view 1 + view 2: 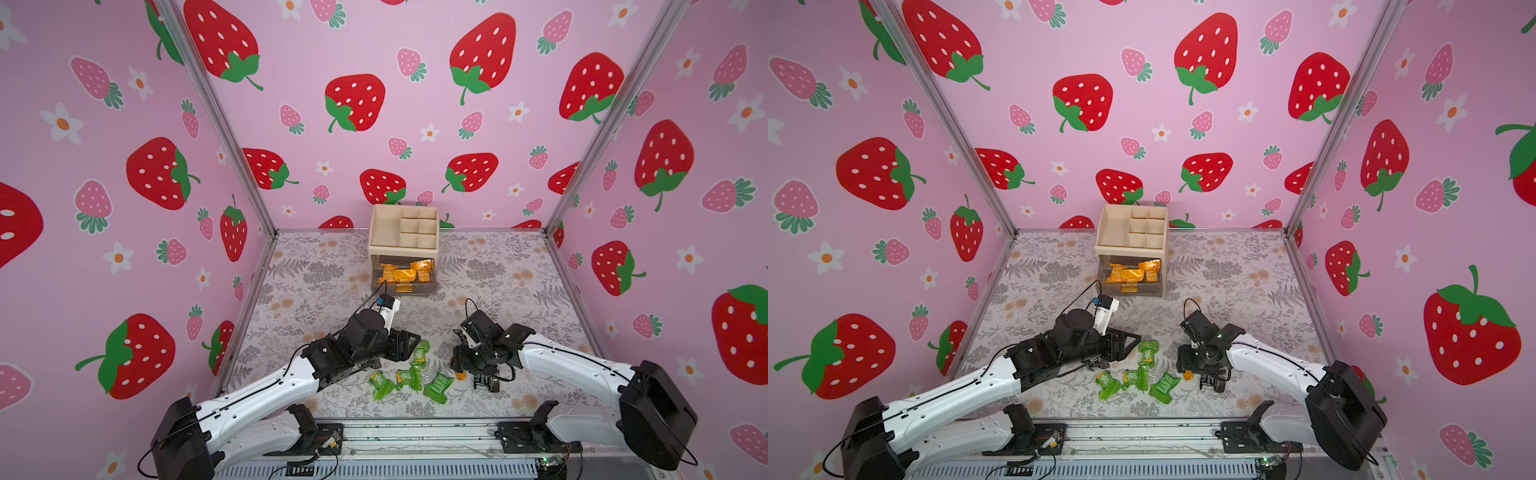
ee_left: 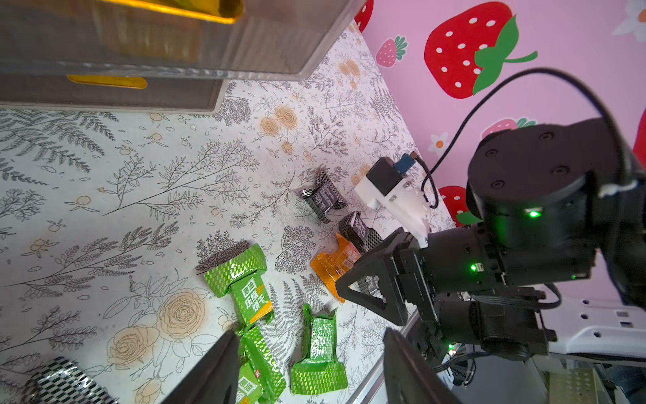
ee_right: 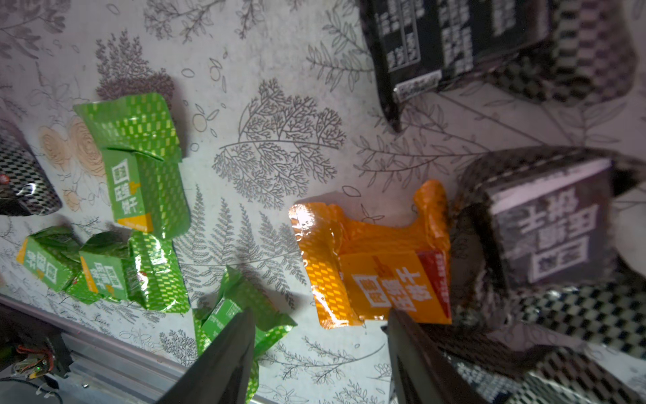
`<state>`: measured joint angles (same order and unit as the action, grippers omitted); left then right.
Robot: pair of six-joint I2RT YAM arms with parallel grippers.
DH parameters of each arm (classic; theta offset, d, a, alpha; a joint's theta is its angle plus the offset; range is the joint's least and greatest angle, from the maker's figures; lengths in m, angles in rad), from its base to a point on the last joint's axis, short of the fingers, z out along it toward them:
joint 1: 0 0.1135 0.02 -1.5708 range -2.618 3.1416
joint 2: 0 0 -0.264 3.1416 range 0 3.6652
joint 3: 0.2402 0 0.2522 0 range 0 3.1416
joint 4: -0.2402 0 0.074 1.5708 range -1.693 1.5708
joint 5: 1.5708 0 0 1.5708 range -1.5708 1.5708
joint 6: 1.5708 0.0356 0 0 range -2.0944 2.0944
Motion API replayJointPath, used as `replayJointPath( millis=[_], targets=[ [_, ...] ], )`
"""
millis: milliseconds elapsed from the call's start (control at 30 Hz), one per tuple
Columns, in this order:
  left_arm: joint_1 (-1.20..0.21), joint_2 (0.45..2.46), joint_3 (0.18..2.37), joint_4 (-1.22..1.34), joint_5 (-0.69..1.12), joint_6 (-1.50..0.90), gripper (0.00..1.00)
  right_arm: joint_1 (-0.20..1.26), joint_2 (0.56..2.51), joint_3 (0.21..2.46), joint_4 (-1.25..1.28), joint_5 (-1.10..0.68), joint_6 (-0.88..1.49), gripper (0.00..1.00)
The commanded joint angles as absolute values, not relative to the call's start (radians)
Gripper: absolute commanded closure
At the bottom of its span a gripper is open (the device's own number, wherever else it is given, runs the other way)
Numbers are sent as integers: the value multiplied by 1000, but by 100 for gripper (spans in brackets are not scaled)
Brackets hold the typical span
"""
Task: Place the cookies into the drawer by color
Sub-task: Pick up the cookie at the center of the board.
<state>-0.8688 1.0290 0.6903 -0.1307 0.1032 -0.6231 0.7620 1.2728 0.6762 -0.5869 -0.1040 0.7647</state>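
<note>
Beige drawer organizer (image 1: 403, 243) stands at the far middle of the floral table (image 1: 498, 270), against the back wall, its divided tray top facing up. One smoky drawer just under the tray is pulled out toward the arms and holds a pile of orange cookies (image 1: 402, 274), seen in both top views. A cluster of green cookies (image 1: 411, 376) lies on the table near the front edge, between the two arms. A single orange cookie (image 3: 377, 266) lies flat on the table just beside that cluster, on the right arm's side; only a sliver of it (image 1: 1187, 375) shows in a top view. Black cookies (image 3: 545, 224) lie touching or just beside the orange one; in the top views the right arm partly hides them. Left gripper (image 2: 309, 334) is high over the green cluster, fingers (image 2: 209, 370) apart, nothing clamped between them. Right gripper (image 3: 320, 314) is low over the table, fingers (image 3: 409, 349) apart; one fingertip overlaps the edge of the single orange cookie, the gap between the fingers showing bare table. Whether that fingertip touches the wrapper cannot be told.
</note>
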Motion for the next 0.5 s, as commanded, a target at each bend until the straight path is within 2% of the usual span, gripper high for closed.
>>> replayJointPath(
  millis=[0,467],
  targets=[
    [-872,1044,742,-112,88,-601,31,758,1275,647,-583,-115,780,34],
    [-872,1070,731,-78,112,-609,31,734,1249,611,-609,-59,797,34]
  ],
)
